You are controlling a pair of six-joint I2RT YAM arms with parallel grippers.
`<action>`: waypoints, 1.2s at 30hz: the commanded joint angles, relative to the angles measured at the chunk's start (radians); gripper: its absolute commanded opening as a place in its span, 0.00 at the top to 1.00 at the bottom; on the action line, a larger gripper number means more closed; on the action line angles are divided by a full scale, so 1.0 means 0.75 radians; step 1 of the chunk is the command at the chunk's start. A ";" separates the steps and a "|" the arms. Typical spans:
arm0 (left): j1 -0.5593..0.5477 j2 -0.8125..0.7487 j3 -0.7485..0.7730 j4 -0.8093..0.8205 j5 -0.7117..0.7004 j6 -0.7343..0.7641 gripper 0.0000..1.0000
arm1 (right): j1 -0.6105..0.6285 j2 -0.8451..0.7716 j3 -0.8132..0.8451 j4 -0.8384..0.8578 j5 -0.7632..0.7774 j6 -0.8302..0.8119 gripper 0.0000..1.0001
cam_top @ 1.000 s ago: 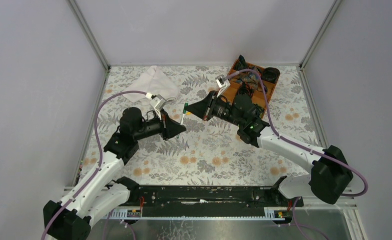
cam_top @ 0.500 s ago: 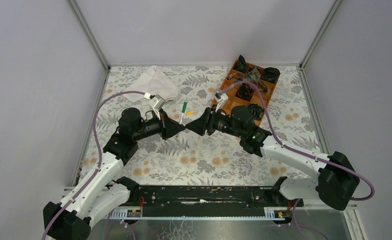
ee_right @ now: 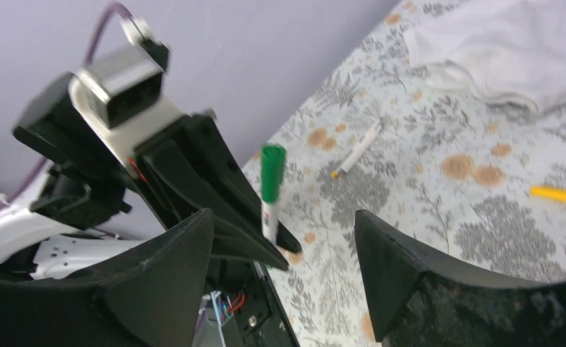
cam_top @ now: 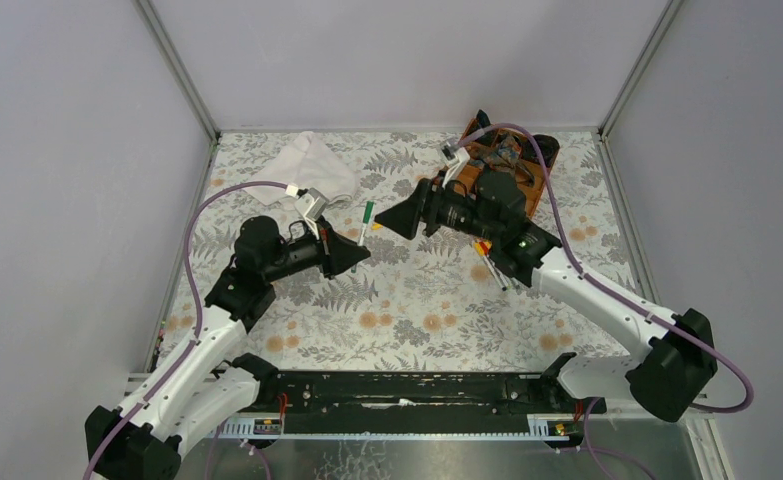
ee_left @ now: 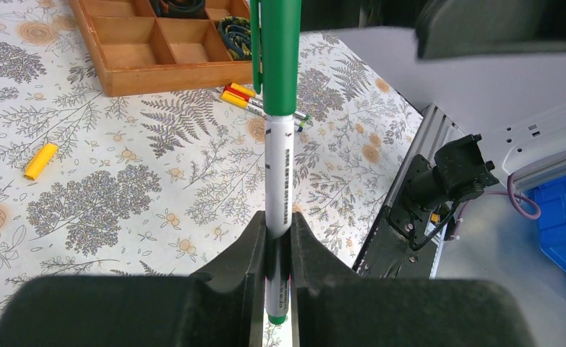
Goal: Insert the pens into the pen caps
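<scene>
Top view: a second ago the right gripper (cam_top: 381,226) was clamped at the green cap (cam_top: 367,211). Now it is released and empty, jaws apart, sitting just right of the cap and clear of it. Left gripper (cam_top: 362,254) has not moved and is clenched on the pen (cam_top: 364,232), which stands upright out of it. The right arm now covers more of the wooden tray (cam_top: 539,178). Loose pens (cam_top: 487,262) show under its wrist, hidden before. Bench (cam_top: 417,320) has a matte floral print. A crumpled white cloth (cam_top: 312,165) lies beyond the left gripper.

Left wrist view: smooth white round barrel with small print, pinched between two black fingers (ee_left: 247,242), green butt end poking out below them. The glossy green cap, with a clip, covers the far end. A short yellow cap (ee_left: 40,160), a stubby tube, lies flat ahead-left of the gripper, well apart. The tray is plain wood with square compartments, and dark coiled bands (ee_left: 233,32) sit in two.

Right wrist view: broad curved black fingers (ee_right: 168,267) are spread with nothing between them. The capped pen stands just ahead of them in the left gripper's wedge-shaped jaws. A spare pen (ee_right: 358,147) lies flat farther ahead, and the yellow cap lies off to the right.
</scene>
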 commanded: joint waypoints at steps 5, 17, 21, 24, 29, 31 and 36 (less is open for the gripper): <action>0.002 -0.022 0.025 0.087 0.003 -0.002 1.00 | -0.014 0.154 0.222 0.119 -0.121 0.026 0.26; 0.003 -0.020 0.027 0.087 0.006 -0.002 1.00 | -0.013 0.273 0.189 0.305 -0.276 0.139 0.84; 0.003 -0.022 0.026 0.088 -0.002 0.000 1.00 | -0.009 0.267 0.122 0.321 -0.313 0.127 1.00; 0.003 -0.025 0.025 0.088 -0.006 0.000 1.00 | 0.002 0.254 0.045 0.314 -0.339 0.101 1.00; 0.003 -0.024 0.022 0.096 -0.009 -0.003 1.00 | 0.062 0.229 -0.125 0.309 -0.357 0.063 1.00; 0.003 -0.023 0.022 0.101 -0.006 -0.006 1.00 | 0.103 0.233 -0.175 0.301 -0.355 0.054 1.00; 0.003 -0.025 0.020 0.102 -0.007 -0.007 1.00 | 0.205 0.260 -0.296 0.390 -0.337 0.112 1.00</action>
